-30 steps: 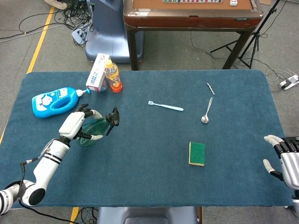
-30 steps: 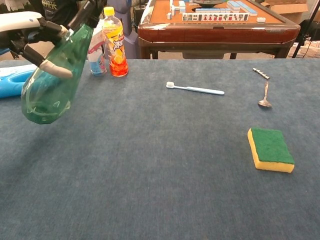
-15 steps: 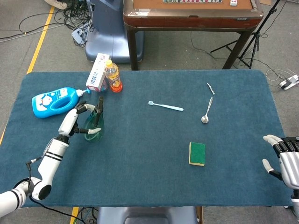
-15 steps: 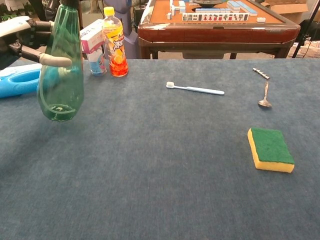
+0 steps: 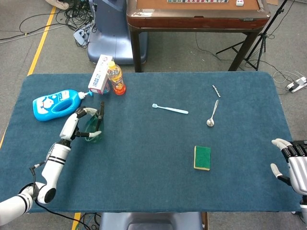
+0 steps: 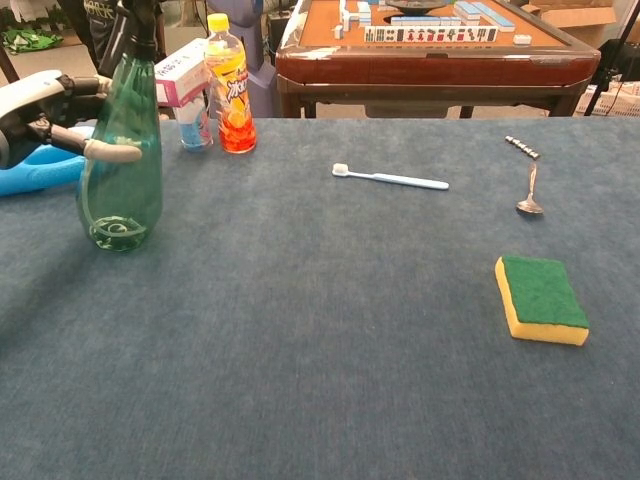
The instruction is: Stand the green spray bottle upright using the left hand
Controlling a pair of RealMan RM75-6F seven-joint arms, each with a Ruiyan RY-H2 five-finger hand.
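Observation:
The green spray bottle [image 6: 122,170] is held nearly upright just above the blue table cloth near the left side, its black trigger head on top; the head view shows the spray bottle [image 5: 95,129] from above. My left hand [image 6: 48,105] holds it from the left, with a finger [image 6: 112,151] wrapped across its front. The same left hand [image 5: 73,125] is beside the bottle in the head view. My right hand [image 5: 291,160] hovers above the table's right edge, fingers apart and holding nothing.
A blue detergent bottle [image 5: 56,104] lies just behind the left hand. An orange drink bottle [image 6: 231,85] and a small box [image 5: 100,74] stand at the back left. A toothbrush [image 6: 390,178], spoon [image 6: 529,195] and green-yellow sponge [image 6: 541,298] lie to the right.
The green spray bottle was tilted and lifted one second ago; it has swung nearly upright and come down, its base now just above the cloth. The right hand has not moved.

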